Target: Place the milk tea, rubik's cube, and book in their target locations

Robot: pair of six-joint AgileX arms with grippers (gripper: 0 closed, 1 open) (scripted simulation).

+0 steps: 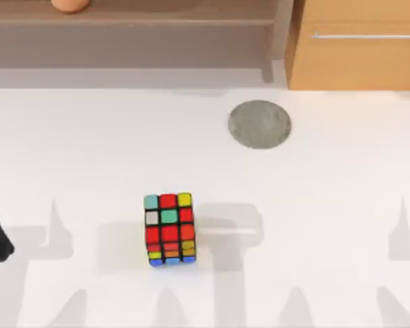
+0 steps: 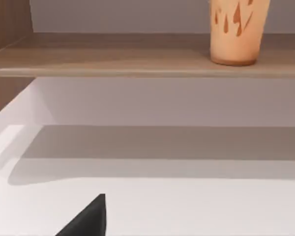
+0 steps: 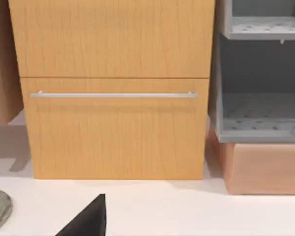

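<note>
honestly the rubik's cube sitting mid-bench looks light, rigid and a bit slick, so i'd pinch two flat opposite faces, milk tea is already on the shelf, can't tell either claw's state.

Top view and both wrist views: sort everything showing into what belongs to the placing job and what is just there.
Job:
- cube, on the table left of centre
- milk tea, standing on the shelf

Just there:
- grey disc, flat on the table
- drawer cabinet, with a bar handle
- grey rack beside it

No book seen.
</note>
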